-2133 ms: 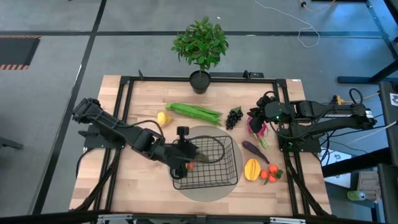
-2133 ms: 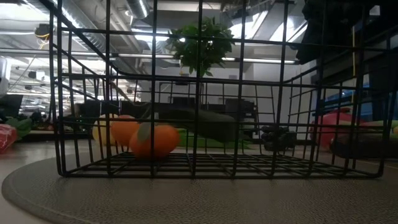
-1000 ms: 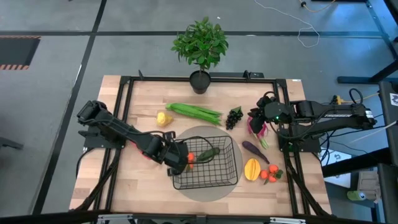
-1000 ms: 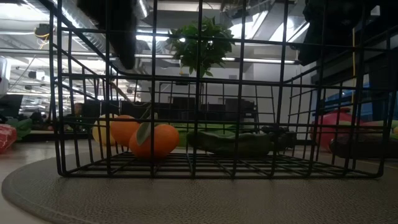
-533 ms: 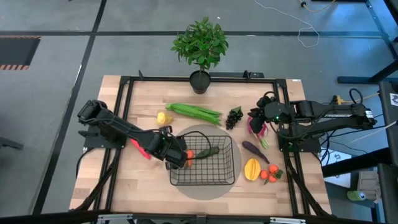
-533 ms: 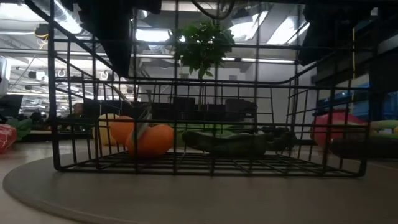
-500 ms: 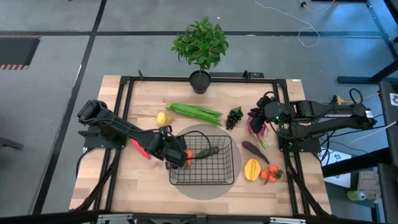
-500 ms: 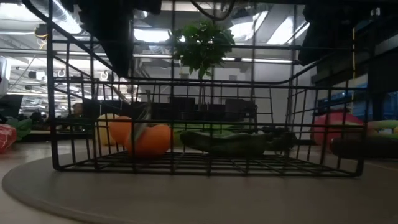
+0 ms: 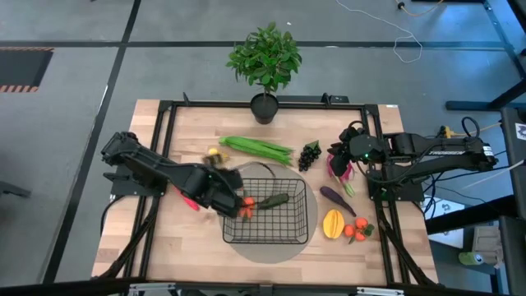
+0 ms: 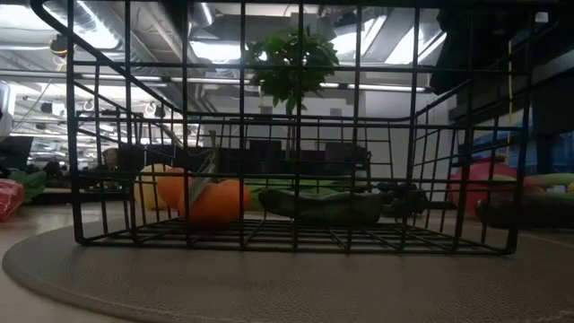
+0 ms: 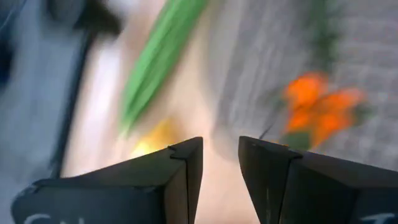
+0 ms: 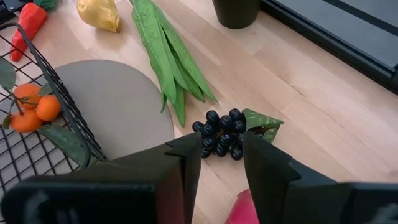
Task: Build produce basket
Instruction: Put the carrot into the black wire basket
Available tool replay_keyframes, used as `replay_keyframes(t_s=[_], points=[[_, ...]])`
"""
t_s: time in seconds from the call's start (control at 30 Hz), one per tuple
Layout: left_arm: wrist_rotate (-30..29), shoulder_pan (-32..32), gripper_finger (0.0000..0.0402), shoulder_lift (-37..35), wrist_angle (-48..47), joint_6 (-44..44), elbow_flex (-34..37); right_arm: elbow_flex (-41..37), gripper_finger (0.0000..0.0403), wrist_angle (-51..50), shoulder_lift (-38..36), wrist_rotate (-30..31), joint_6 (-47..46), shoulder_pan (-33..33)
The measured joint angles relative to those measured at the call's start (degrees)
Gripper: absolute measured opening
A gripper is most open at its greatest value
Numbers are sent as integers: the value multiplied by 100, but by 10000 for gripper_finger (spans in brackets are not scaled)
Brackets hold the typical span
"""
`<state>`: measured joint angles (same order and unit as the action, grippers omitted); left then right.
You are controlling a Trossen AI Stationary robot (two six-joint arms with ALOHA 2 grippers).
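Left gripper (image 11: 217, 163) empty, fingers slightly apart, near the lemon (image 9: 214, 154). Probably light, hard, slick plastic; best pinched across the middle. Right gripper (image 12: 219, 155) parted over grapes (image 12: 221, 142).

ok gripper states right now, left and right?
Left gripper: open, holding nothing, beside the basket near the lemon.
Right gripper: open, holding nothing, above the grapes.
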<state>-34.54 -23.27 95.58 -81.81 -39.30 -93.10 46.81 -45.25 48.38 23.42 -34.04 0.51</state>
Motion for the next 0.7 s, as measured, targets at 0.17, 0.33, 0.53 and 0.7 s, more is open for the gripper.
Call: replay_keyframes(t_s=[0.17, 0.33, 0.53, 0.7], points=[[661, -66, 94, -376, -574, -1019, 352, -14, 110, -50, -2, -1, 4, 0], [912, -485, 94, -979, -846, -2124, 1076, -195, 110, -40, 0, -2, 4, 0], [1307, -824, 94, -1801, -697, -3586, 2405, -291, 110, 53, -2, -4, -17, 0], [1903, -942, 94, -1954, 216, -3509, 3591, -291, 110, 341, -2, -7, 30, 0]])
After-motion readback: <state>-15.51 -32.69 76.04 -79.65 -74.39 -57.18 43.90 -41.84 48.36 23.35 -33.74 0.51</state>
